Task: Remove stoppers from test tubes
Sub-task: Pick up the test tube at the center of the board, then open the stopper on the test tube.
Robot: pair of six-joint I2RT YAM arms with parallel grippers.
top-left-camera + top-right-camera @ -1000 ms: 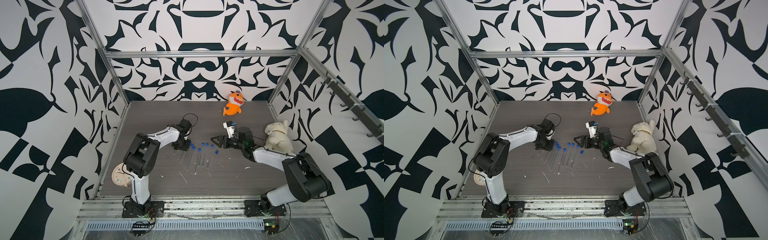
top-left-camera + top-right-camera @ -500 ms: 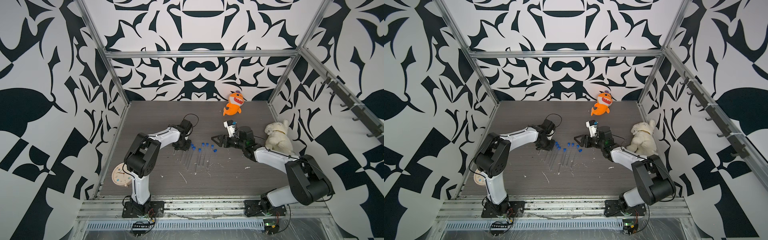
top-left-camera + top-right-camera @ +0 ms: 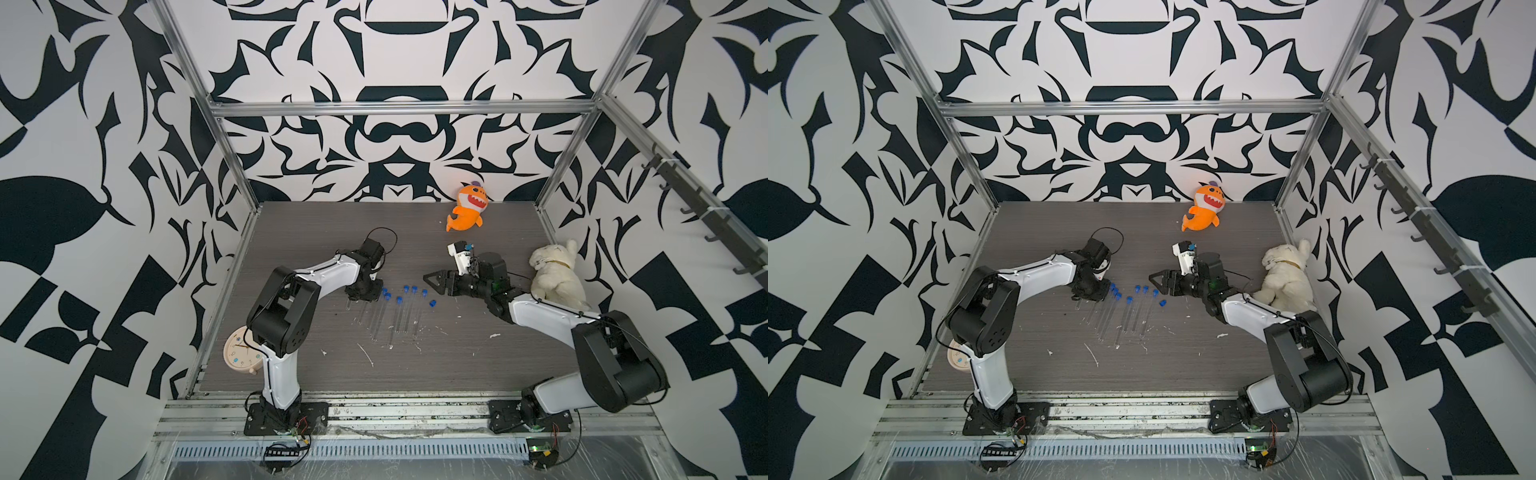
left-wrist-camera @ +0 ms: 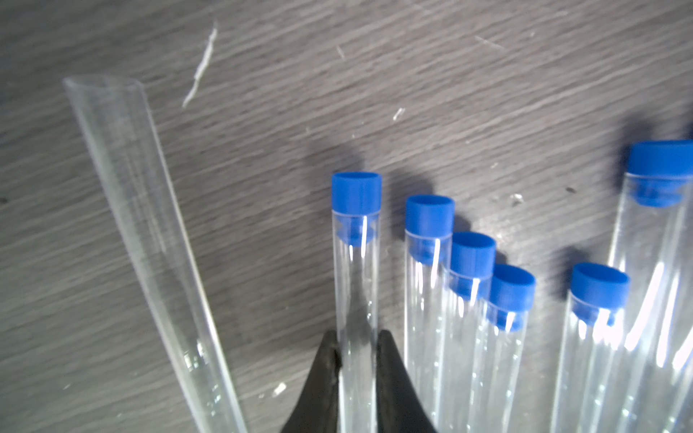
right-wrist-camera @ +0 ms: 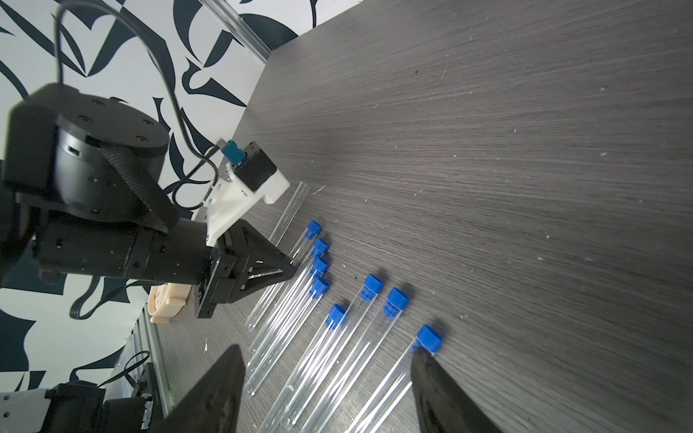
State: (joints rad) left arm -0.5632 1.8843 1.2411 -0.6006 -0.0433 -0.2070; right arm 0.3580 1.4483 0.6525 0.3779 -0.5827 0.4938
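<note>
Several clear test tubes [image 3: 401, 318] lie side by side mid-table, most plugged with blue stoppers [image 3: 399, 299] at their far ends. In the left wrist view my left gripper [image 4: 357, 337] is shut on one test tube [image 4: 356, 285] a little below its blue stopper [image 4: 356, 193]. Beside it lies an unplugged tube [image 4: 142, 210]. In both top views the left gripper [image 3: 371, 291] [image 3: 1100, 291] sits at the row's left end. My right gripper [image 5: 327, 352] [image 3: 432, 284] hangs open above the row's right side, one finger close over the outermost stoppered tube [image 5: 429, 339].
An orange shark plush [image 3: 467, 208] lies at the back. A white plush dog [image 3: 557, 276] rests against the right wall behind the right arm. A round clock [image 3: 241, 353] lies at the front left by the left arm's base. White scratch marks [image 3: 365, 355] streak the table.
The left gripper's jaws have closed onto the test tube. The right gripper has stayed open and shifted only slightly near the row's right end.
</note>
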